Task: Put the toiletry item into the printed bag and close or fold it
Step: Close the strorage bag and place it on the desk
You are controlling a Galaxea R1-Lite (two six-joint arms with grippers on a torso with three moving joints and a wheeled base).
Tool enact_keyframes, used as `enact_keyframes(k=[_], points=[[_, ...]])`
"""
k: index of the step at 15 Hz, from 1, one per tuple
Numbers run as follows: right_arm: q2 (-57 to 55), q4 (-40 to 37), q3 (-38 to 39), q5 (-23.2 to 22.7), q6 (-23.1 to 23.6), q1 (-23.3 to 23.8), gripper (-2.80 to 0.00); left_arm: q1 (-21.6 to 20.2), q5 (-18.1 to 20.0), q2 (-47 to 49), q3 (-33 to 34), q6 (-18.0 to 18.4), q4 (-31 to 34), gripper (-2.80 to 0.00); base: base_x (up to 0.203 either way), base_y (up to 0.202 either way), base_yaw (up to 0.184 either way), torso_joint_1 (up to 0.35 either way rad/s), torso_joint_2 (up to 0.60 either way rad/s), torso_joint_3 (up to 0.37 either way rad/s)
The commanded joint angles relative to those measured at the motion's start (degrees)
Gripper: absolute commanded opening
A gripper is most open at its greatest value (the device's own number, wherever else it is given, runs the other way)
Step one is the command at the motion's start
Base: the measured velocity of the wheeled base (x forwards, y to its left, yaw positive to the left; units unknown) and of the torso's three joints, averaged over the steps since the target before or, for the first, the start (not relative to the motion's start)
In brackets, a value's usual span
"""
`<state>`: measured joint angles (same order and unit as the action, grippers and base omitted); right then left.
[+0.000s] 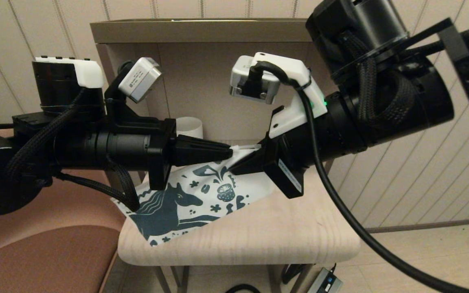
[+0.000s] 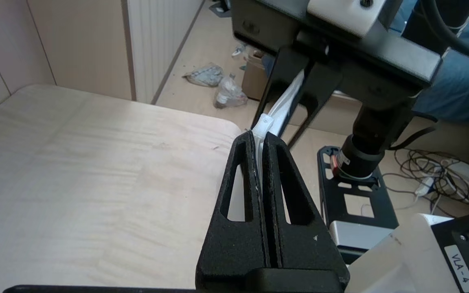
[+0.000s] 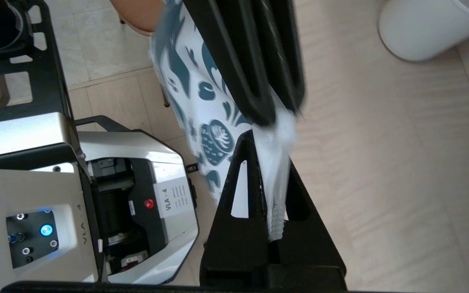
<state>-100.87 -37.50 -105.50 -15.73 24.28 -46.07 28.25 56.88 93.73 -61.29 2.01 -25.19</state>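
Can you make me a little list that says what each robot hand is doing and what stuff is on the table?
Left gripper: shut on the top edge of the soft white pouch printed with a dark teal horse and flowers.
Right gripper: shut on the same edge, its tips close to the left gripper's.
Printed bag: top edge lifted between the grippers, lower part hanging over the table's front corner.
Table: pale wooden top with rounded corners.
Also there: white mug behind the left gripper.
Toiletry item: not visible.
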Motion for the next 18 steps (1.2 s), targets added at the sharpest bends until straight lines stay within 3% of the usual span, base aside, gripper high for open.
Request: enact_keyframes(k=[1, 17, 18], points=[[1.87, -0.17, 1.18, -0.09, 0.15, 0.45, -2.80, -0.08, 0.25, 0.05, 0.03, 0.01, -0.04, -2.80, 0.000, 0.000, 0.000, 0.000, 0.00, 0.000], [2.61, -0.03, 2.32, -0.27, 0.12, 1.42, -2.80, -0.03, 0.05, -0.39, -0.30, -0.34, 0.05, -2.80, 0.000, 0.000, 0.000, 0.000, 0.00, 0.000], [2.61, -0.03, 2.32, -0.27, 0.13, 1.42, -2.80, -0.03, -0.08, -0.48, -0.01, -0.31, -0.03, -1.50, 0.000, 0.000, 0.000, 0.000, 0.00, 0.000]])
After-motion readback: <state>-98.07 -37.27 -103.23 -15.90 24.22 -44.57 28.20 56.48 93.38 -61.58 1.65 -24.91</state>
